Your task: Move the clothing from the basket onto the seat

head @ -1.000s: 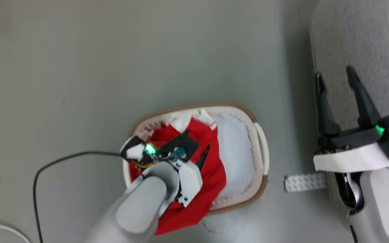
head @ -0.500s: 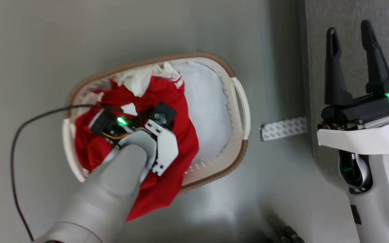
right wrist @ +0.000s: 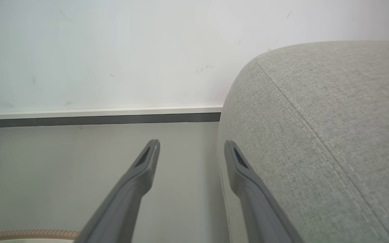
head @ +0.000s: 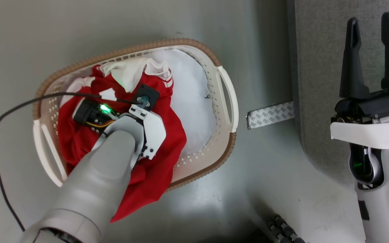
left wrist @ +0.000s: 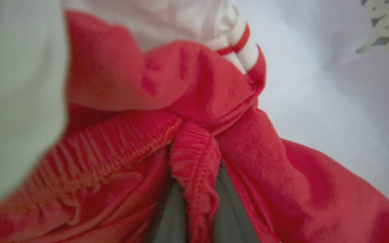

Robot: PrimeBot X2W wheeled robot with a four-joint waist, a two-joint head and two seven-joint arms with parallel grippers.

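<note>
The left claw (left wrist: 197, 206) clamps a clothing (head: 171, 141) fold; lift high so the hem clears the basket (head: 177, 43) rim before swinging to the seat (head: 316, 67); right claw (head: 369, 18) apart

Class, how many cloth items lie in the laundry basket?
2: the red garment under the left gripper; a pale cloth beside it, nearer the sofa. Others may hide underneath.

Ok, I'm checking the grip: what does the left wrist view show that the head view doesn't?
Left wrist view: a ribbed fold of the clothing pinched between the left tool's grey fingers. Head view: the basket with its brown rim on the floor, the seat, the open right tool and a black cable. Both: the red clothing lying on a pale cloth inside the perforated basket.
</note>
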